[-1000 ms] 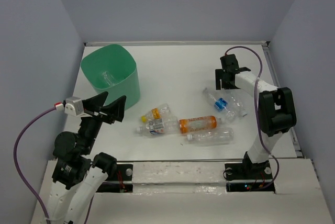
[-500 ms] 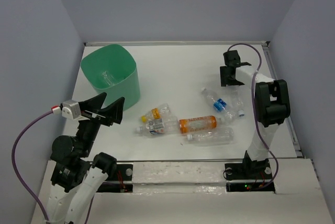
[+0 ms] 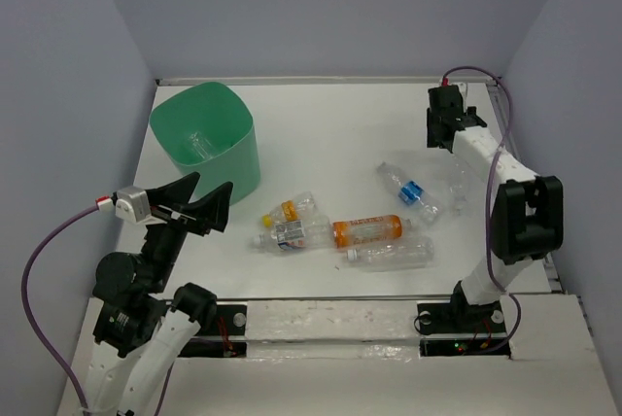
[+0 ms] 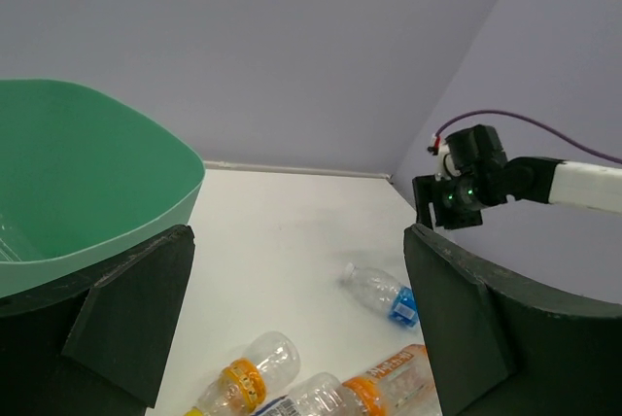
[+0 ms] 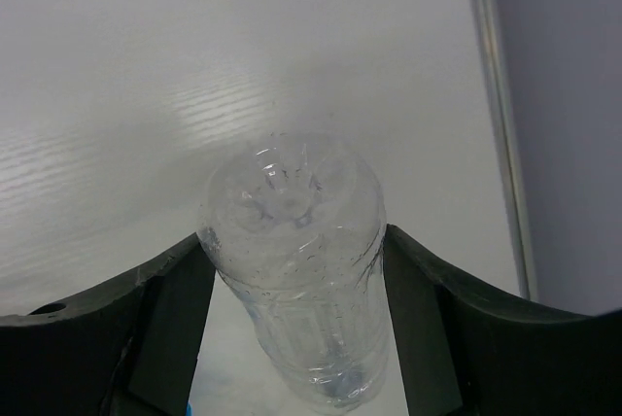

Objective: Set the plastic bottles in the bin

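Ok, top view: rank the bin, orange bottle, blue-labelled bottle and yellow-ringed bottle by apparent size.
1. bin, largest.
2. orange bottle and blue-labelled bottle look alike; can't rank them.
3. yellow-ringed bottle, smallest.

Count on the bench (image 3: 321, 124)
One green bin (image 3: 238, 168); one orange bottle (image 3: 367, 230); one blue-labelled bottle (image 3: 410, 190); five clear bottles (image 3: 289, 210) (image 3: 292, 233) (image 3: 394, 255) (image 3: 457, 181) (image 3: 201, 144), one of them inside the bin.

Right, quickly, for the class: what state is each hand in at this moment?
Left hand: open wide, holding nothing.
Right hand: closed on a clear bottle, fingers pressing both its sides.
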`<control>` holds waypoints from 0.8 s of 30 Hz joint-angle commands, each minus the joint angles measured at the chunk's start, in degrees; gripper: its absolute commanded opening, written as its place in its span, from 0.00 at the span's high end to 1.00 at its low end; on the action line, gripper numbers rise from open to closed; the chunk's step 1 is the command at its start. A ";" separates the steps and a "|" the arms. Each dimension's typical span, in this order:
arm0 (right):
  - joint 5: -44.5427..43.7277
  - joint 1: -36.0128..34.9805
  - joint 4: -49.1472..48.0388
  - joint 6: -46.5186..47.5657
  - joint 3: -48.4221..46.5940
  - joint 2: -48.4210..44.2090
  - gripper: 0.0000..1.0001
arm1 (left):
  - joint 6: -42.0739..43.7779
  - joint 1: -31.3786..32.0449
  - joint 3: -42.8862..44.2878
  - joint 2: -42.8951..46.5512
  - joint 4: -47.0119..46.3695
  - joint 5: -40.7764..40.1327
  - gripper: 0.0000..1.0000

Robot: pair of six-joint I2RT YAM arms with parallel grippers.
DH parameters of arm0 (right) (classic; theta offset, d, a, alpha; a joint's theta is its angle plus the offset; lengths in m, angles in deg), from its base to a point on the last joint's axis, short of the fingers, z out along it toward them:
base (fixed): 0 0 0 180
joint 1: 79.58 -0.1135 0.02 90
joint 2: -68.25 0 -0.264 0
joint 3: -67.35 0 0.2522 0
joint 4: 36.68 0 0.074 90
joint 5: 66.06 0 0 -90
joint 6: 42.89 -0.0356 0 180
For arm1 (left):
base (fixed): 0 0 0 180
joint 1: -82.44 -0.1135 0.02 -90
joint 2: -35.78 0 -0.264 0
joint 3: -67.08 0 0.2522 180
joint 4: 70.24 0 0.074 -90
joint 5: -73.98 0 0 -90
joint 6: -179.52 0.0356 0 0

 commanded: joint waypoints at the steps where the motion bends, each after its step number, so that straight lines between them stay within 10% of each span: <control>1: -6.60 -2.55 -4.94 -0.71 0.27 -10.82 0.54 | 1.03 0.26 0.22 0.14 -2.60 0.13 0.01; 13: -3.01 -23.09 -12.57 5.36 -4.73 -23.40 0.55 | 0.86 -1.06 0.22 -1.71 -2.87 0.05 0.01; 24: 12.72 -42.19 -27.17 6.67 -27.05 -11.11 0.55 | 0.77 -2.99 0.48 -3.11 -2.51 -1.09 0.01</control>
